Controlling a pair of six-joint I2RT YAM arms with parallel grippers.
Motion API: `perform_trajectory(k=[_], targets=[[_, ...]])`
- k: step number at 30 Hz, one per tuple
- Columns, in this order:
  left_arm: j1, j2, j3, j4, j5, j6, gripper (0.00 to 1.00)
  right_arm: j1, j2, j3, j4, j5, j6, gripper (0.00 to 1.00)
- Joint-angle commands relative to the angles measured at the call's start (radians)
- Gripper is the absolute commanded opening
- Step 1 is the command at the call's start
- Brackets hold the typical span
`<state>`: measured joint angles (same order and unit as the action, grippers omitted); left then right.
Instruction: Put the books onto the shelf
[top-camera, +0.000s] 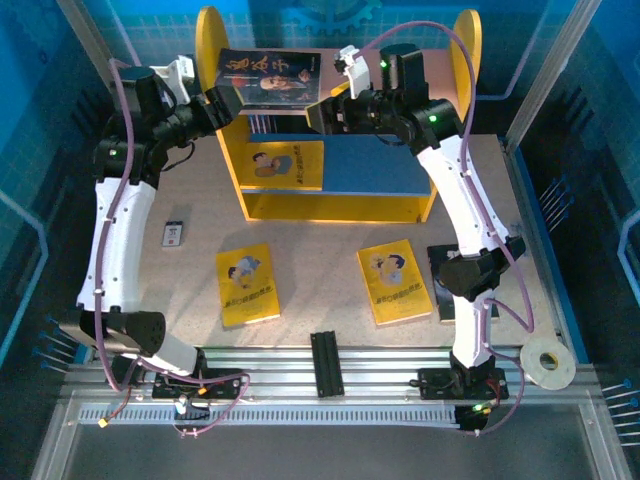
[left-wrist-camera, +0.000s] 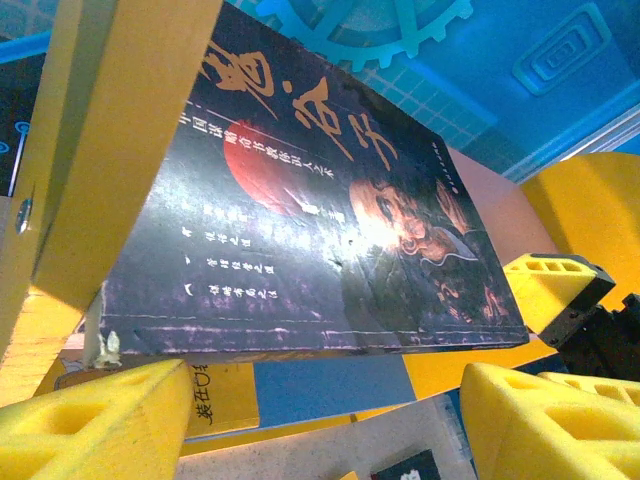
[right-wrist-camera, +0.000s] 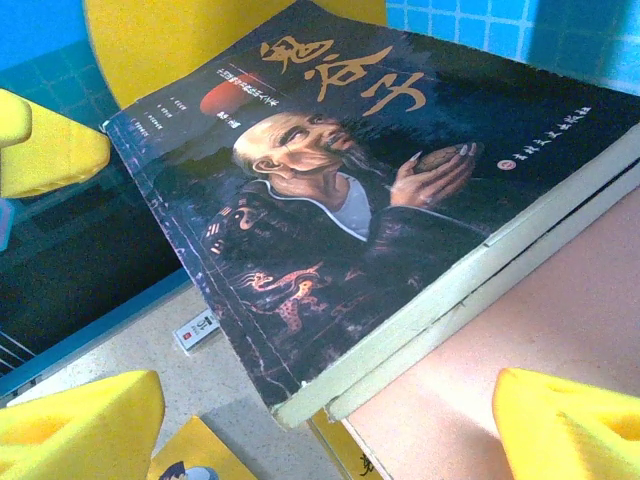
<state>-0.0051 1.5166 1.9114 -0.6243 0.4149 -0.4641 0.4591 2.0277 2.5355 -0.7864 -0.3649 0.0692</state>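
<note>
Top: dark portrait-cover paperback (top-camera: 268, 78) lies flat on the pink top board of the yellow-sided shelf (top-camera: 340, 208), with left gripper (top-camera: 224, 102) and right gripper (top-camera: 323, 115) at its two ends.
Left wrist: yellow foam fingers (left-wrist-camera: 90, 420) spread, gripping nothing.
Right wrist: pads (right-wrist-camera: 70, 420) spread and empty; the book overhangs the board edge.

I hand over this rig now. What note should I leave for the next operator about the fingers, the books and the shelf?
Left gripper: fingers open, empty, beside the dark book. Right gripper: open, empty, at its other side.
Done: dark book lies on the pink board of the shelf; one yellow book on the blue board.
To do: on the table, the left-hand book and the right-hand book.
</note>
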Motion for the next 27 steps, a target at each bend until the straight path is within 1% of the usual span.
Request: perform_trajectory(k=[1,27], targets=[[-0.006,0.004,0.038,-0.009,-0.011,0.027,0.72,0.015,0.036,0.024,-0.03,0.021,-0.004,0.87],[-0.005,0.026,0.055,-0.015,-0.016,0.046,0.72,0.023,0.065,0.048,-0.016,0.064,-0.012,0.88]])
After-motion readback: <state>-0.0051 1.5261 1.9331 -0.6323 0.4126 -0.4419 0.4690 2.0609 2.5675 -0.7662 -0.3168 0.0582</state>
